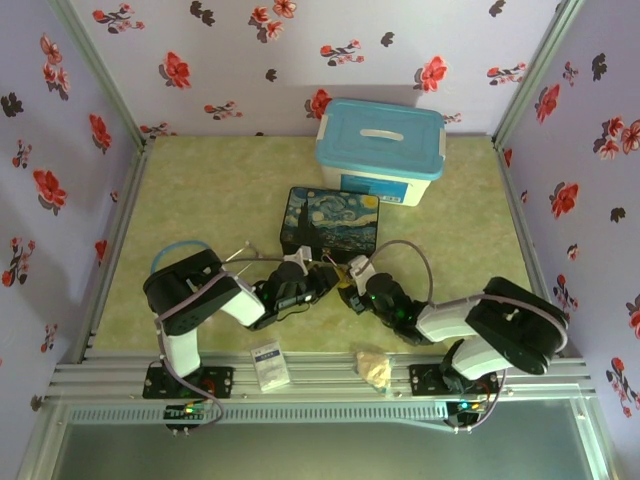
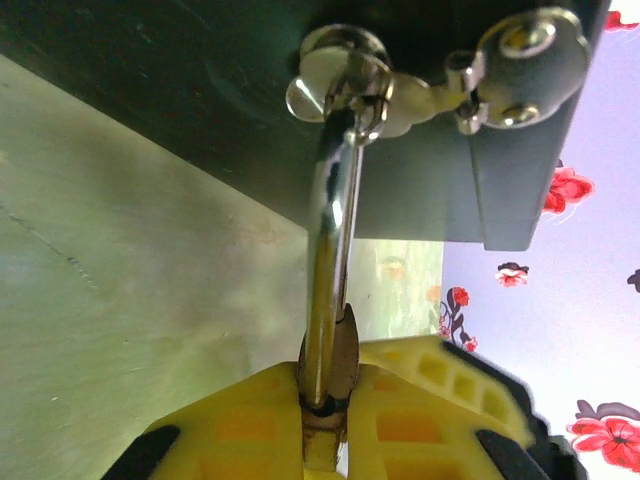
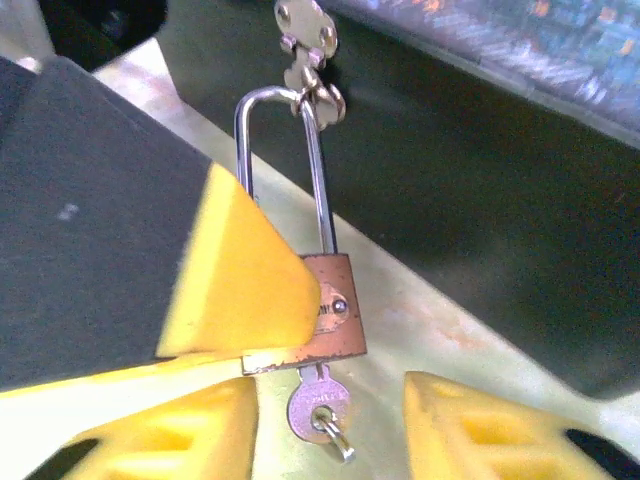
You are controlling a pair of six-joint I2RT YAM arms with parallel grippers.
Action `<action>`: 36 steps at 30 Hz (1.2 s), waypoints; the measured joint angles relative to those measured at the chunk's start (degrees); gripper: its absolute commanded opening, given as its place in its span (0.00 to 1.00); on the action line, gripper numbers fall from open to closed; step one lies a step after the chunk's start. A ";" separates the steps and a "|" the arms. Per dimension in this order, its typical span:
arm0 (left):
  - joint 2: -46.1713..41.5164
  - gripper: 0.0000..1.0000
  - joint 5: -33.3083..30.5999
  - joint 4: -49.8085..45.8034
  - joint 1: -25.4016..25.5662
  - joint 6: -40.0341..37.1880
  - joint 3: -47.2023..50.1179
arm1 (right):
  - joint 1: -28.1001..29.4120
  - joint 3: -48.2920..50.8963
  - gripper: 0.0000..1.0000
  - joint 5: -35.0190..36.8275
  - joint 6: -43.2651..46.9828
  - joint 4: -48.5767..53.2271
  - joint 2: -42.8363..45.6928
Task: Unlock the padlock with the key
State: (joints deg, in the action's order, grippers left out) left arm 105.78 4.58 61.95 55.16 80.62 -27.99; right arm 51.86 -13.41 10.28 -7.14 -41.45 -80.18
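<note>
The brass padlock (image 3: 335, 315) hangs by its silver shackle (image 3: 322, 180) from the hasp (image 3: 308, 55) of the dark painted box (image 1: 330, 220). My left gripper (image 2: 325, 400) is shut on the padlock body (image 2: 325, 440), and its yellow finger (image 3: 250, 270) presses the padlock's side. The key (image 3: 318, 405) sits in the keyhole at the bottom of the padlock, its small ring hanging below. My right gripper (image 3: 330, 440) is open, one yellow finger on each side of the key head, touching neither side. In the top view both grippers meet in front of the box, left gripper (image 1: 318, 278), right gripper (image 1: 352, 285).
A white tub with a blue lid (image 1: 380, 150) stands behind the box. A small white packet (image 1: 269, 365) and a yellowish crumpled item (image 1: 374, 368) lie on the rail at the near edge. Floral walls close in the green table (image 1: 200, 200) on three sides.
</note>
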 measured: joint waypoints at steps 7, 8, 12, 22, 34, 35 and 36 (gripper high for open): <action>-2.38 0.00 0.07 -3.52 -1.46 -2.84 1.05 | -3.67 -0.07 0.56 -1.07 -6.58 7.76 10.34; -2.93 0.00 0.02 -4.57 -1.64 -3.28 1.05 | -3.96 -0.15 0.59 -0.83 -8.04 8.72 11.45; -3.82 0.00 0.17 -7.02 -1.92 -4.87 1.05 | -4.26 -2.73 0.55 1.99 -13.86 14.27 12.52; -6.16 0.01 1.07 -13.38 -2.54 -8.92 0.00 | -4.79 -5.77 0.57 13.92 -22.56 20.26 9.86; -13.60 0.08 -2.19 -33.99 -3.87 -17.42 -3.21 | -4.79 -14.36 0.56 15.08 -24.90 24.00 0.02; -13.94 0.09 -2.49 -35.87 -3.89 -18.10 -3.82 | -4.79 -14.71 0.56 15.10 -25.09 24.00 -0.42; -14.34 0.10 -2.84 -38.07 -3.91 -18.84 -4.57 | -4.79 -14.78 0.55 15.13 -25.31 24.02 -0.52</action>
State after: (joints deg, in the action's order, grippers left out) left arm 91.44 1.74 23.88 51.24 61.78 -32.56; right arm 47.07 -28.18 25.41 -32.45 -17.43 -80.71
